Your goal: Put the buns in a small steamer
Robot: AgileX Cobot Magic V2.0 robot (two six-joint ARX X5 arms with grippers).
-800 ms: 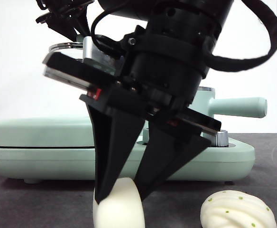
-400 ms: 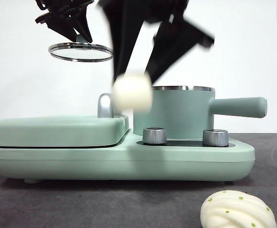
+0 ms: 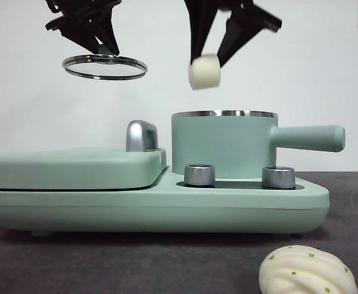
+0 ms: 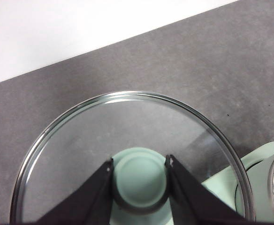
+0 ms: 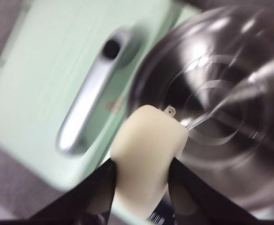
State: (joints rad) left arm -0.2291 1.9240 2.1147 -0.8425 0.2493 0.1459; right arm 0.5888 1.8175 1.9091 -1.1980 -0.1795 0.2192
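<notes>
right gripper clamps smooth cream bun above steamer's steel rim, beside chrome handle.

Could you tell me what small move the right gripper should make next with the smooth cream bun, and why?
Probably shift the right gripper a little further over the open mint-green steamer pot, then lower. Its smooth cream cylindrical bun hangs above the pot's steel rim near the griddle-side edge, not its middle. The left gripper holds the steel-rimmed glass lid aside, so the opening is free.
</notes>
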